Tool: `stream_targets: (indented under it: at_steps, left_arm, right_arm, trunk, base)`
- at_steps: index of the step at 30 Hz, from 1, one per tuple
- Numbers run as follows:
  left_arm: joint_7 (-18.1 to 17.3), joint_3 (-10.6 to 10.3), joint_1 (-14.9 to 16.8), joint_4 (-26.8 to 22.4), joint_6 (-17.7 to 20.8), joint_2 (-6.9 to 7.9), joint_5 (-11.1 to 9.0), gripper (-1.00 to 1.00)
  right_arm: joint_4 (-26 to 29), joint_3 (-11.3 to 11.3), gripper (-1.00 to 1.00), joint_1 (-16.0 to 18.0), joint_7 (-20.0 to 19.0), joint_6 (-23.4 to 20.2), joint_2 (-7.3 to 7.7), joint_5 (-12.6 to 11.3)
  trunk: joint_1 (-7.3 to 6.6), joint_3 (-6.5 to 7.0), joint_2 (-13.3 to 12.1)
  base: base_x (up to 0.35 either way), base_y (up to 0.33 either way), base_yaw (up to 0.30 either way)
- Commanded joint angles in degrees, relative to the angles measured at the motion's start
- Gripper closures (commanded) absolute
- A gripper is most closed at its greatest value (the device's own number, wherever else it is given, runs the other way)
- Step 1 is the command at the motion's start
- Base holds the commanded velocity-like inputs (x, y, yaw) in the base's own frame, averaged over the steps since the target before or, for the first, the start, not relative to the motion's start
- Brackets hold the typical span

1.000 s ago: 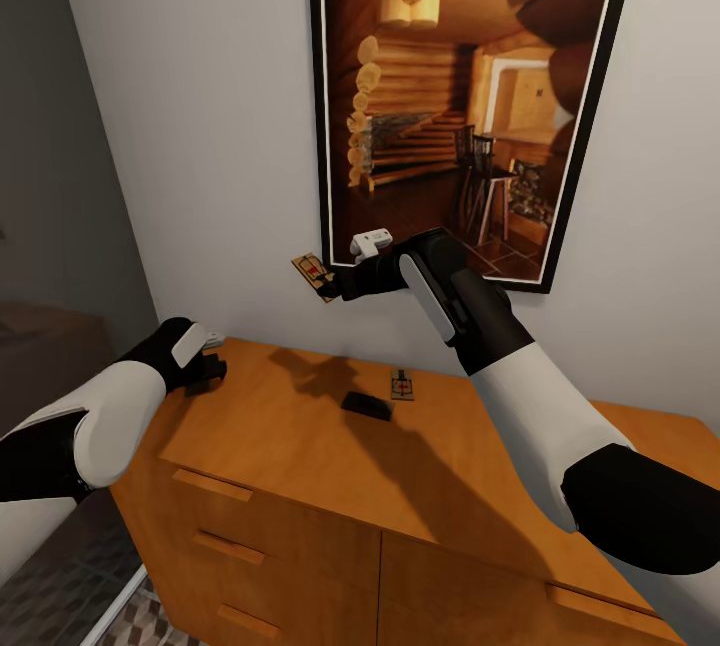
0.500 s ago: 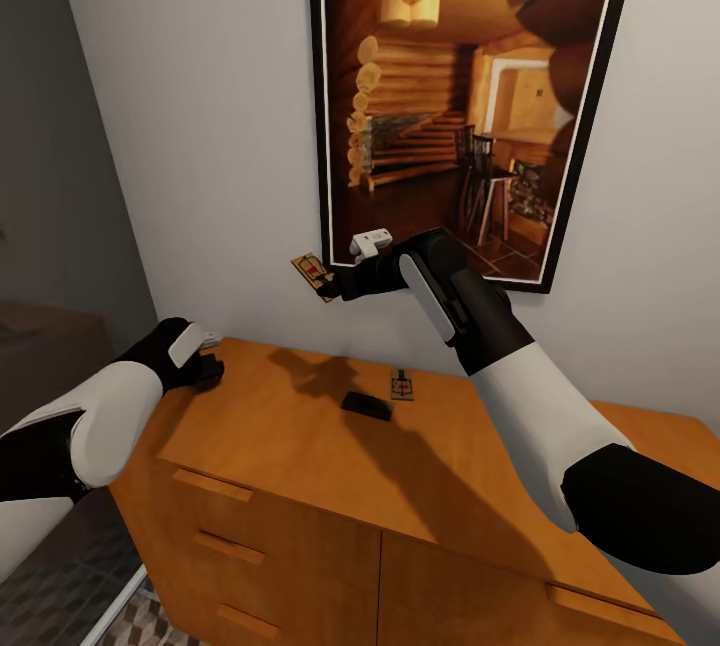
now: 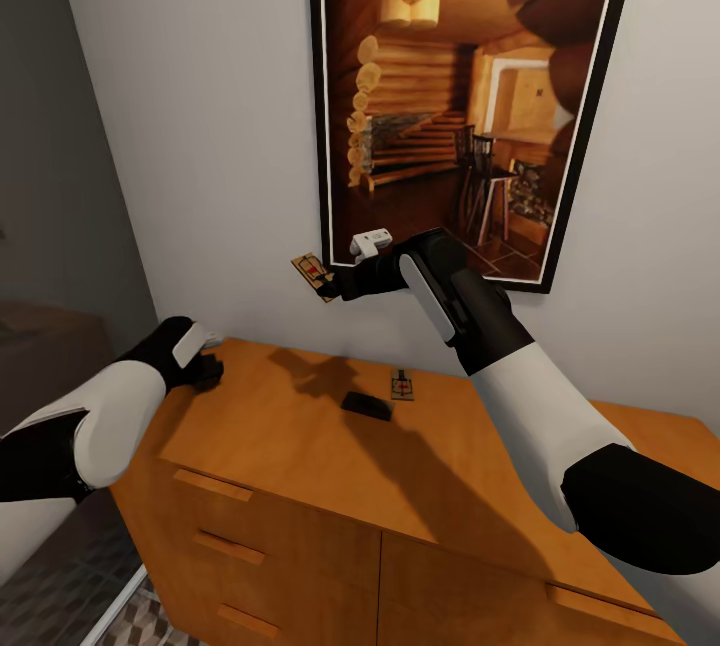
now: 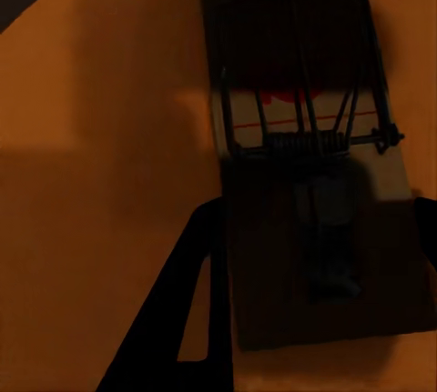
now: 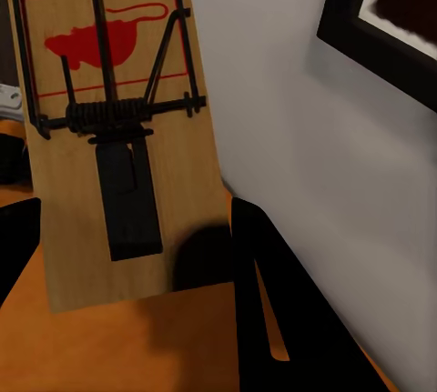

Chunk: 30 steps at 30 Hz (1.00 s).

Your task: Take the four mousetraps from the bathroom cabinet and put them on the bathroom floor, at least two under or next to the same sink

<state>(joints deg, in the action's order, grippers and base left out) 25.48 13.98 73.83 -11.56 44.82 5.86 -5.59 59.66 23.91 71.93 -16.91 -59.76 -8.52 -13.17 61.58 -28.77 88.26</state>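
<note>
- Facing a grey wall, you look down on the cabinet (image 3: 330, 466), its orange-brown top running across the lower head view, drawer fronts with slim handles below.
- A tall dark-framed picture (image 3: 470, 96) of a log-cabin interior hangs on the wall above it.
- A sliver of cube-patterned bathroom floor (image 3: 150, 616) shows at the cabinet's lower left corner.
- Your right gripper (image 3: 335, 284) is raised in front of the picture's lower left corner, clamped on a mousetrap (image 5: 109, 137) that stands clear of the cabinet top, red mark up.
- Your left gripper (image 3: 208, 368) sits low at the cabinet top's left end; its fingers (image 4: 196, 319) straddle a second mousetrap (image 4: 305, 155) lying flat on the wood, but you cannot tell whether they grip it.
- A third mousetrap (image 3: 402, 388) lies flat mid-top near the wall, just beside a small dark block (image 3: 366, 404).
</note>
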Motion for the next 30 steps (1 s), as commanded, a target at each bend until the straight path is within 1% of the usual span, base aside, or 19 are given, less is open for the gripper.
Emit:
stream_targets:
  at_steps: [1, 3, 4, 6, 7, 8, 9, 11, 15, 26, 28, 30]
  left_arm:
    - [0.45, 0.29, 0.00, 2.26, 0.46, -0.16, -1.33, 1.00]
    - [0.74, 0.27, 0.00, -0.56, 2.30, -0.95, -1.28, 1.00]
    - [0.86, 0.30, 0.00, -3.53, 4.45, -1.68, -1.18, 1.00]
    - [0.98, 0.36, 0.00, -11.46, 10.04, -3.13, -1.03, 1.00]
    - [1.08, 0.33, 0.00, -17.79, 12.58, -4.28, -0.99, 1.00]
    - [1.11, 0.30, 0.00, -19.65, 13.09, -4.70, -0.97, 1.00]
    - [1.21, 0.25, 0.00, -22.59, 13.85, -5.45, -0.95, 1.00]
    - [1.31, 0.21, 0.00, -25.18, 14.51, -6.28, -0.93, 1.00]
    - [1.44, 0.13, 0.00, -27.19, 15.03, -6.94, -0.92, 1.00]
    - [1.52, -0.22, 0.00, -28.19, 15.18, -7.46, -0.77, 1.00]
    - [1.59, -0.36, 0.00, -28.24, 15.18, -7.91, -0.67, 1.00]
    - [1.63, -0.66, 0.00, -28.29, 15.18, -8.77, -0.57, 1.00]
  right_arm:
    - [0.01, -0.01, 1.00, 0.05, -0.05, -0.24, 0.00, -0.11]
    - [0.01, -0.05, 1.00, 0.05, 0.01, -0.24, 0.00, -0.11]
    - [0.01, -0.06, 1.00, 0.05, 0.07, -0.24, 0.00, -0.10]
    - [0.01, -0.08, 1.00, 0.05, 0.19, -0.24, 0.00, -0.10]
    - [0.01, -0.09, 1.00, 0.05, 0.24, -0.24, 0.00, -0.10]
    - [0.01, -0.09, 1.00, 0.05, 0.25, -0.24, 0.00, -0.10]
    - [0.01, -0.09, 1.00, 0.05, 0.27, -0.24, 0.00, -0.10]
    - [0.01, -0.09, 1.00, 0.05, 0.29, -0.24, 0.00, -0.10]
    - [0.01, -0.09, 1.00, 0.05, 0.30, -0.24, 0.00, -0.10]
    - [-0.02, -0.15, 1.00, 0.05, 0.39, -0.24, 0.00, -0.02]
    - [-0.05, -0.17, 1.00, 0.05, 0.50, -0.24, 0.00, -0.01]
    - [-0.06, -0.17, 1.00, 0.05, 0.94, -0.24, 0.00, -0.01]
  trunk:
    - [0.00, -0.08, 0.03]
    - [0.00, -0.08, 0.03]
    - [0.00, -0.08, 0.03]
    - [0.00, -0.08, 0.03]
    - [0.00, -0.08, 0.03]
    - [0.00, -0.08, 0.03]
    - [0.00, -0.08, 0.03]
    - [0.00, -0.08, 0.03]
    - [0.00, -0.08, 0.03]
    - [0.00, -0.08, 0.03]
    - [0.00, -0.08, 0.03]
    - [0.00, -0.08, 0.03]
  base:
    - [0.000, 0.000, 0.000]
    - [0.000, 0.000, 0.000]
    - [0.000, 0.000, 0.000]
    - [0.000, 0.000, 0.000]
    - [0.000, 0.000, 0.000]
    - [0.000, 0.000, 0.000]
    - [0.000, 0.000, 0.000]
    - [0.000, 0.000, 0.000]
    - [0.000, 0.000, 0.000]
    - [0.000, 0.000, 0.000]
    - [0.000, 0.000, 0.000]
    - [0.000, 0.000, 0.000]
